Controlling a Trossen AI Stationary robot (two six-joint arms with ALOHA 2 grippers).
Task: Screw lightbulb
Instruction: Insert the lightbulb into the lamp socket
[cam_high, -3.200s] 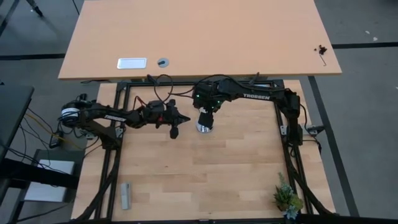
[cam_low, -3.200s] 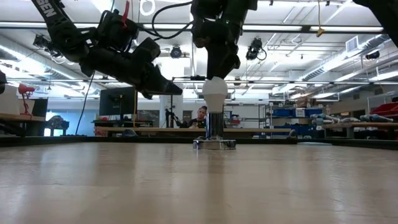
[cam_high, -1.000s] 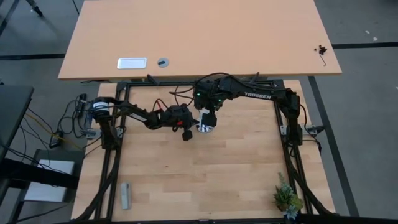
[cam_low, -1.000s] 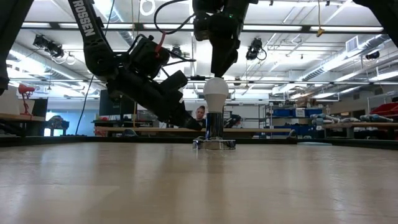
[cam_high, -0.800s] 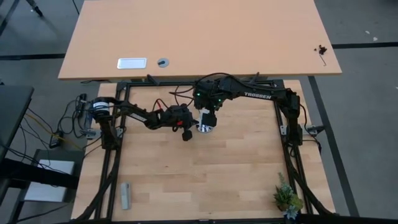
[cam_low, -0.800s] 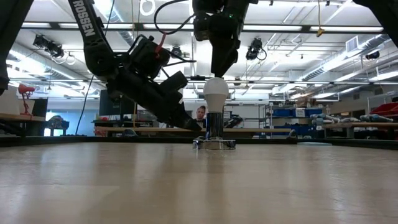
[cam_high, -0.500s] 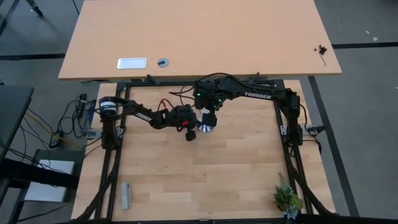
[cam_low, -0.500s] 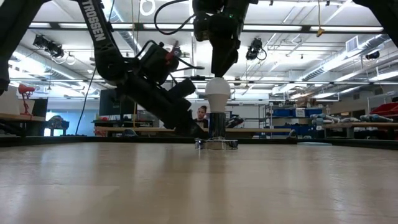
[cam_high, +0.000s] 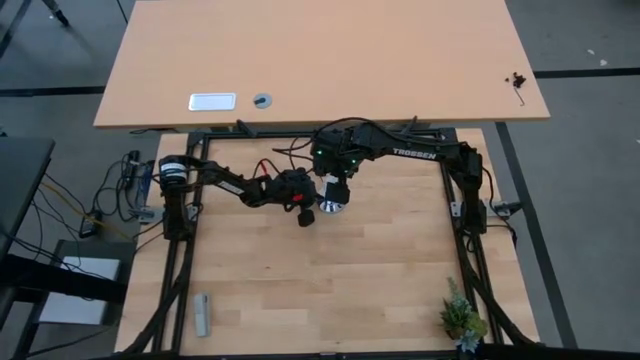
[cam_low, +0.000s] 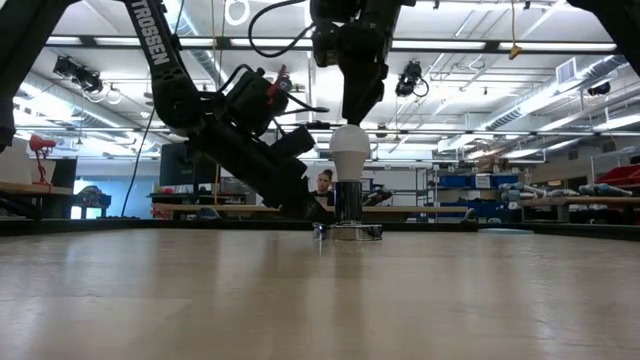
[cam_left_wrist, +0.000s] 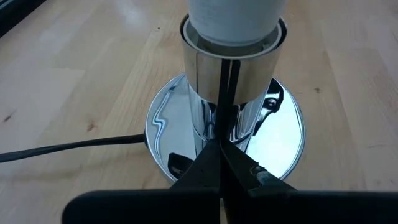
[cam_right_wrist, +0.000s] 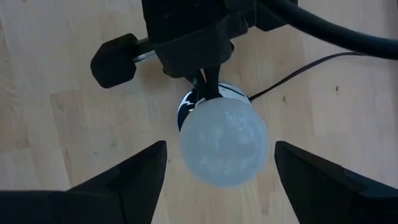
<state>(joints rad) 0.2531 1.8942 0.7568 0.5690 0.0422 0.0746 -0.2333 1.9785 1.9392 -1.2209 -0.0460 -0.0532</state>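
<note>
The lightbulb (cam_right_wrist: 224, 141) sat upright in the silver socket (cam_left_wrist: 225, 134), looking light, smooth and fragile, best gripped gently around its widest part. The right gripper (cam_right_wrist: 221, 163) hung spread open directly above it, holding nothing. The left gripper (cam_left_wrist: 221, 163), clenched empty, pressed against the socket's base.

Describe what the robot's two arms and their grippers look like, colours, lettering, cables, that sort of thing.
Both arms are black and jointed, with white TROSSEN lettering along a link. The left arm has a silver band near its base, a red part near its wrist and loose black cables. The right arm shows small green lights near its wrist. The left gripper ends in thin tapered black jaws; the right gripper has broad, wedge-shaped black jaws.
</note>
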